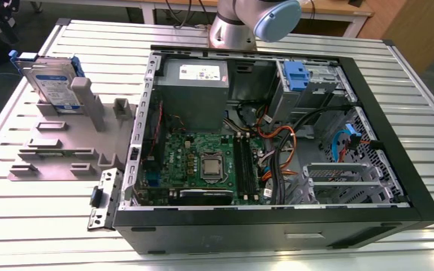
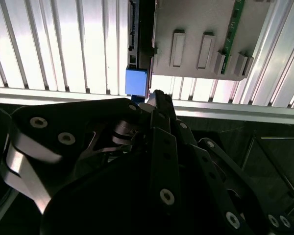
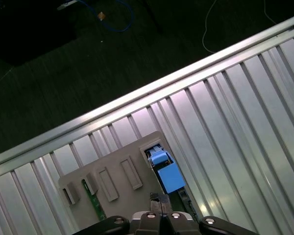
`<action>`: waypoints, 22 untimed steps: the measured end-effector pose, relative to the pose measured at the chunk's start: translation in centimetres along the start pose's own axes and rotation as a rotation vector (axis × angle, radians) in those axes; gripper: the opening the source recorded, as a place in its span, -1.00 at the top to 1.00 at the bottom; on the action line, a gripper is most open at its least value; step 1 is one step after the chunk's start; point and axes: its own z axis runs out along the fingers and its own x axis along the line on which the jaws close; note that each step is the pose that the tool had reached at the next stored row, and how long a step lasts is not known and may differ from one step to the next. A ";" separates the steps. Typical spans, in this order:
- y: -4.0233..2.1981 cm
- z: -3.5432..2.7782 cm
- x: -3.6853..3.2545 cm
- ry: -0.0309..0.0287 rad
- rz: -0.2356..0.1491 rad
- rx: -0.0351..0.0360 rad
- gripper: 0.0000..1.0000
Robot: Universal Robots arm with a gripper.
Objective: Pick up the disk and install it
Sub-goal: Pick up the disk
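Observation:
The disk (image 1: 53, 84) stands on edge in a grey holder (image 1: 66, 144) on the slatted table, at the exterior view's left. It is silver with a white-and-blue label and a blue frame. Both wrist views look down on it from well above, showing the disk's blue frame (image 3: 167, 176) (image 2: 136, 81) at one end of the holder (image 3: 112, 178). My gripper (image 3: 161, 199) (image 2: 157, 96) hangs above that blue end, apart from it, with its fingertips together and nothing between them. The arm's upper part (image 1: 255, 17) shows at the back of the table.
An open computer case (image 1: 398, 169) lies at the exterior view's middle and right, with a grey metal box (image 1: 194, 84), a blue latch (image 1: 296, 76), cables and a metal bay (image 1: 338, 180) inside. A green board (image 2: 232, 29) sits in the holder. The table's edge (image 3: 137, 95) borders dark floor.

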 end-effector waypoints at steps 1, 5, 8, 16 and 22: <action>0.00 0.00 0.00 0.0000 0.000 0.0000 0.79; 0.00 0.00 0.00 0.0000 -0.001 0.0000 0.79; 0.00 0.00 0.00 0.0007 -0.016 -0.0003 0.79; 0.26 0.35 0.07 0.0015 -0.077 -0.0018 0.79; 0.30 0.76 -0.02 0.0031 -0.141 -0.0039 0.66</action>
